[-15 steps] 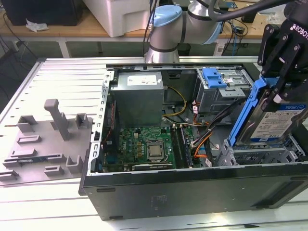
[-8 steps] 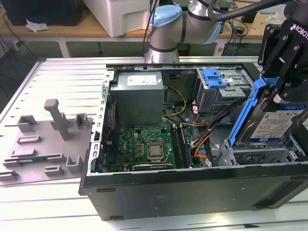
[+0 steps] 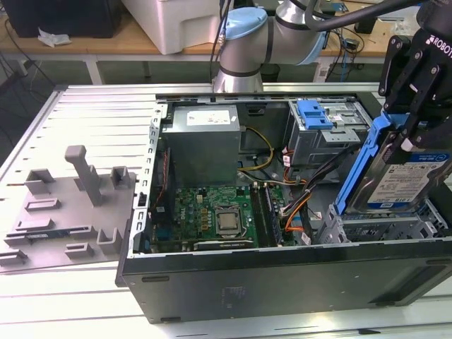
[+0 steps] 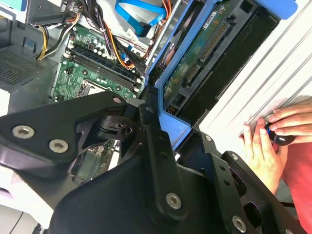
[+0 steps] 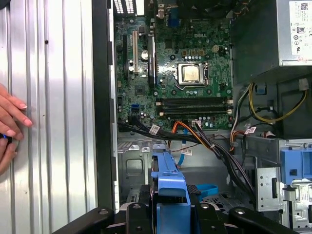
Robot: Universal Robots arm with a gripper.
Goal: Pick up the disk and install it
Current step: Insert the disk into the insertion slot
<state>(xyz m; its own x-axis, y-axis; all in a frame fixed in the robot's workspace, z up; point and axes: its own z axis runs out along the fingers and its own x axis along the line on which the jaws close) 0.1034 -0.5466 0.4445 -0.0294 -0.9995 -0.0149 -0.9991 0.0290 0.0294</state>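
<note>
The disk (image 3: 406, 180), silver with a white-and-blue label and a blue plastic frame, hangs tilted over the right end of the open computer case (image 3: 282, 282). Its lower edge is down near the case's bay at the exterior view's right. My gripper (image 3: 411, 138) is shut on the disk's upper end, its black fingers clamping the blue frame. In the second wrist view the disk's (image 4: 200, 48) green circuit-board underside shows beyond the gripper (image 4: 173, 129). In the first wrist view the disk's blue frame (image 5: 168, 178) sticks out from the gripper (image 5: 168, 209).
Inside the case lie a green motherboard (image 3: 212, 212), a grey power-supply box (image 3: 201, 134), a silver drive cage with a blue latch (image 3: 321, 116) and bundled cables (image 3: 296, 201). A grey fixture (image 3: 70, 205) sits at the exterior view's left. A person's hand (image 4: 270, 141) rests beside the case.
</note>
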